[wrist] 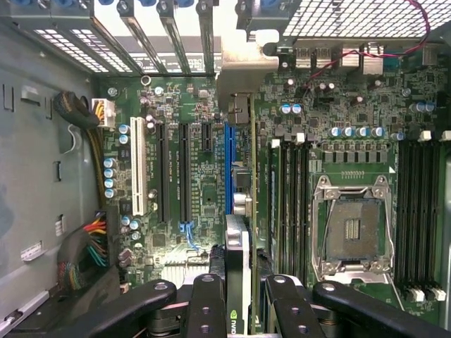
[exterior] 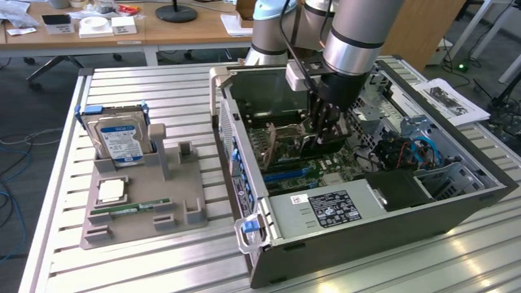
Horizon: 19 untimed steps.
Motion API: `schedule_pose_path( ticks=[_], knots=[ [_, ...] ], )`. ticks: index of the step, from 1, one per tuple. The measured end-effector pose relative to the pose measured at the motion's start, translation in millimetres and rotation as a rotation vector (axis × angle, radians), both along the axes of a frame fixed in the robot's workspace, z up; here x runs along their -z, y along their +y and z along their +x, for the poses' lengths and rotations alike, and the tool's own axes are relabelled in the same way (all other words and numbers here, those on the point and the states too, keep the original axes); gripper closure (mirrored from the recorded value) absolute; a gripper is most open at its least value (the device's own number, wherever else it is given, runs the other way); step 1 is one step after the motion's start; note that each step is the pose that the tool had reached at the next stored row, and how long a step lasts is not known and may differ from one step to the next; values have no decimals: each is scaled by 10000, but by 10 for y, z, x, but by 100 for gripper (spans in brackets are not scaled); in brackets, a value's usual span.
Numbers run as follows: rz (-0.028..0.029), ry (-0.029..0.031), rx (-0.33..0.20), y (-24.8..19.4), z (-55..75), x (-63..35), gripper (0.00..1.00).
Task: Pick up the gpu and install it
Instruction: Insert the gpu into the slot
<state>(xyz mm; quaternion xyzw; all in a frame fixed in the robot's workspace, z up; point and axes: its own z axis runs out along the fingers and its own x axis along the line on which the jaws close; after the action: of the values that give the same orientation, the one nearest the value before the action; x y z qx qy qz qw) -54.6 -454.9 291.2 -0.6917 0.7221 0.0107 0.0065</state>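
Arm: the grey and black robot arm comes down from the top centre of the exterior view into the open computer case (exterior: 366,238).
Pincer: the gripper (exterior: 321,131) is clenched on the gpu (exterior: 285,143); in the wrist view the black fingers (wrist: 208,303) press on both faces of the card's near end.
Gpu: a thin dark brownish card, standing on edge inside the case, above the motherboard (exterior: 326,168), a little toward the exterior view's left of the gripper.
Gpu, wrist view: seen edge-on, it runs from the fingers to its silver bracket (wrist: 243,81) at the row of rear slot openings.
Slot: the card lines up along the blue slot (wrist: 229,169); whether its edge is seated there cannot be told.
Neighbours on the board: a white slot (wrist: 139,165) and black slots on one side of the card, the CPU socket (wrist: 352,225) with its metal frame on the other.
Case: lies on its side with the open face up, in the centre and exterior view's right half, on the slatted metal table (exterior: 146,91).
Holder: a grey fixture (exterior: 138,226) sits on the table in the exterior view's left half, well apart from the gripper.
On the holder: a hard drive (exterior: 121,140) with a blue-white label stands upright, a square chip (exterior: 111,191) lies flat below it, and a green RAM stick (exterior: 130,210) stands on its long edge just below the chip.
Papers: printed sheets (exterior: 452,101) lie beside the case at the exterior view's right edge.
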Motion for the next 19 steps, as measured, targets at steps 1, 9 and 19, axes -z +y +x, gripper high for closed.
schedule_pose_path(
  ticks=[1,9,19],
  knots=[
    [-1,0,1,0,-3,4,73],
    [1,-1,1,0,-23,54,73],
    [0,-1,0,0,-35,76,73]
  ],
)
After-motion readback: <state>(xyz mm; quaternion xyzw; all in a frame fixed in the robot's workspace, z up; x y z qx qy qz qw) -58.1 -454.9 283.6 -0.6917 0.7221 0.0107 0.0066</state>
